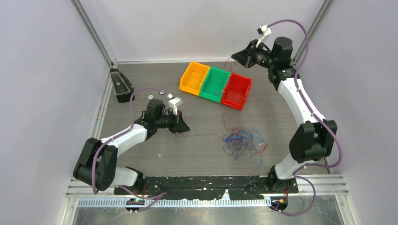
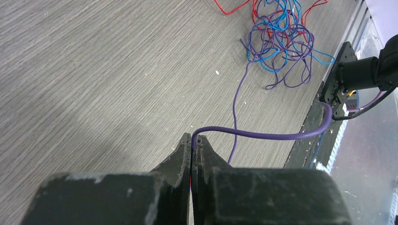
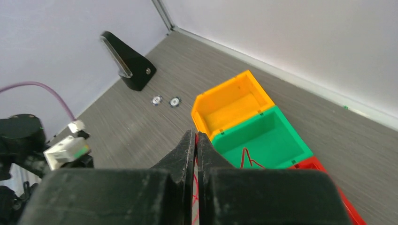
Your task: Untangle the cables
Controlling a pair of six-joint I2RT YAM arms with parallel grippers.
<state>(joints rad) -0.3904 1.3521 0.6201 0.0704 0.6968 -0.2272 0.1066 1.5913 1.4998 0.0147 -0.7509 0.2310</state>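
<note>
Grips clear only wrist-side, left fingers point(image 2: 178, 157) pinching purple cable point(image 2: 220, 128), right fingers point(image 3: 180, 154) red cable point(image 3: 243, 157).

I see the cables point(image 1: 243, 140) as a loose tangle of very thin, curly red, blue and purple wires, lying flat on the bench right of centre and nearer the near edge than the far one. One purple strand point(image 2: 234, 101) trails out of the tangle toward the left edge and ends pinched between the closed fingertips of my left gripper point(image 2: 192, 140). A red strand point(image 3: 247, 160) hangs, kinked and slack, from the closed tips of my right gripper point(image 3: 196, 136), raised near the far edge.
</note>
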